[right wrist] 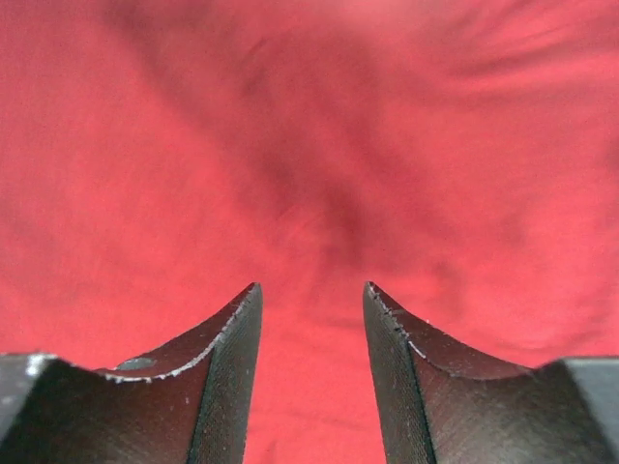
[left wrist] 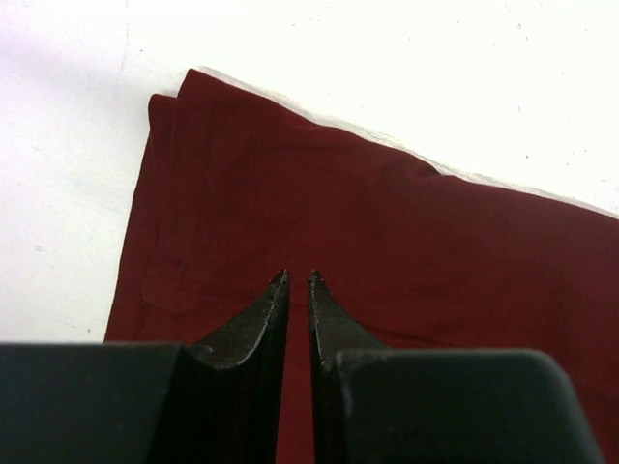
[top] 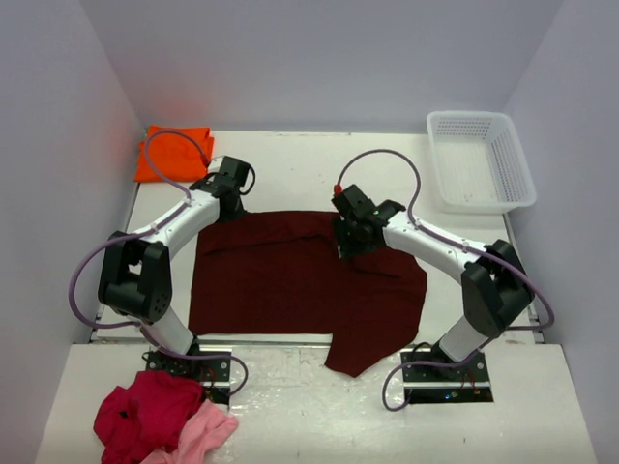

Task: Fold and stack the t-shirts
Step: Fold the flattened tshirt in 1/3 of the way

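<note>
The dark maroon t-shirt [top: 290, 280] lies spread flat in the middle of the table, one part hanging over the near edge. The orange t-shirt [top: 172, 153] lies folded in the far left corner. My left gripper [top: 230, 198] hovers over the maroon shirt's far left corner. In the left wrist view its jaws [left wrist: 298, 278] stand almost together, nothing between them, above the maroon cloth [left wrist: 387, 242]. My right gripper [top: 353, 242] is low over the shirt's far right part. In the right wrist view it [right wrist: 311, 286] is open and empty, the cloth [right wrist: 309, 145] filling the view.
A white plastic basket [top: 481, 159] stands at the far right corner. A crimson garment [top: 145, 411] and a pink one [top: 198, 435] lie bunched on the lower shelf at the near left, by the left arm's base. Walls enclose the table on three sides.
</note>
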Available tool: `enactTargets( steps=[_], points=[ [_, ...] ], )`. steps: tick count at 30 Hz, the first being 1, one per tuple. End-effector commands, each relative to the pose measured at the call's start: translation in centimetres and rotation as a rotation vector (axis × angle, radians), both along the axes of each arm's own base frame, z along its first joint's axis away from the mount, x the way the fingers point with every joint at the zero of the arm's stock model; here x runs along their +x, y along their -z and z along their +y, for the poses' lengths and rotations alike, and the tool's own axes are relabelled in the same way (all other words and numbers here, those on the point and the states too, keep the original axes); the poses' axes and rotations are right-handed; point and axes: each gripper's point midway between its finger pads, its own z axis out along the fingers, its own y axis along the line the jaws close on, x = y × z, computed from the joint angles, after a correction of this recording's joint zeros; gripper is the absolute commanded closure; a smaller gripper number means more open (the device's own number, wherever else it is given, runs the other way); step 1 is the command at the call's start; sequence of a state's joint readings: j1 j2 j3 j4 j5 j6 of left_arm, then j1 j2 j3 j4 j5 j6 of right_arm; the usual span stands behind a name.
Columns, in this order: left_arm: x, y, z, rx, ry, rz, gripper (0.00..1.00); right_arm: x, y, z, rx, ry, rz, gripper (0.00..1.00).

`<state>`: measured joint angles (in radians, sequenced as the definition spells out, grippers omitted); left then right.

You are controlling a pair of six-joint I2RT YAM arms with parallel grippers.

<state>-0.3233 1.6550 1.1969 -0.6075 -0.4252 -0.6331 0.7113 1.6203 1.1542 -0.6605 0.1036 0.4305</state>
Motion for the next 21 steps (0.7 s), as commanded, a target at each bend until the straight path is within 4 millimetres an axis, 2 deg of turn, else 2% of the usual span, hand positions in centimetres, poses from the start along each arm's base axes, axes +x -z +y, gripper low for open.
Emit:
enactTargets(
  steps=[1, 2, 4, 5, 6, 7, 9, 10, 12, 14, 17, 21],
  points=[
    [1.3, -1.1, -0.9, -0.017, 0.033, -0.04, 0.86, 5.6, -2.5, -3.3, -0.049, 0.185, -0.124, 0.52],
    [1.3, -1.0, -1.1, -0.018, 0.046, -0.037, 0.86, 7.1, -2.5, -5.2, -0.072, 0.235, -0.13, 0.52],
    [1.3, -0.8, -1.5, -0.019, 0.069, -0.031, 0.86, 9.2, -2.3, -6.6, -0.086, 0.272, -0.125, 0.51],
    [1.3, -0.6, -1.6, -0.013, 0.078, -0.022, 0.86, 10.3, -2.2, -8.2, -0.081, 0.309, -0.113, 0.5],
    [1.2, -0.4, -1.6, -0.011, 0.083, -0.017, 0.86, 10.8, -2.0, -8.1, -0.056, 0.298, -0.09, 0.51],
    [1.4, -0.4, -1.7, -0.011, 0.085, -0.016, 0.86, 12.0, -1.7, -8.5, -0.063, 0.298, -0.082, 0.52],
    [1.4, -0.1, -1.7, -0.01, 0.091, -0.006, 0.87, 13.0, -1.3, -9.6, -0.085, 0.306, -0.058, 0.57],
    [1.5, -0.1, -1.8, -0.012, 0.092, -0.007, 0.87, 14.5, -1.5, -9.8, -0.1, 0.307, -0.071, 0.58],
    [1.6, -0.2, -1.9, -0.014, 0.095, -0.009, 0.87, 15.8, -2.2, -9.8, -0.108, 0.299, -0.089, 0.56],
    [1.7, -0.2, -2.0, -0.017, 0.097, -0.011, 0.87, 16.7, -1.4, -10.1, -0.122, 0.29, -0.071, 0.55],
    [1.7, -0.2, -2.0, -0.016, 0.102, -0.011, 0.87, 17.9, -1.8, -11.2, -0.125, 0.31, -0.071, 0.55],
    [1.7, -0.2, -2.0, -0.015, 0.103, -0.012, 0.87, 18.4, -1.5, -12.3, -0.142, 0.332, -0.066, 0.55]
  ],
)
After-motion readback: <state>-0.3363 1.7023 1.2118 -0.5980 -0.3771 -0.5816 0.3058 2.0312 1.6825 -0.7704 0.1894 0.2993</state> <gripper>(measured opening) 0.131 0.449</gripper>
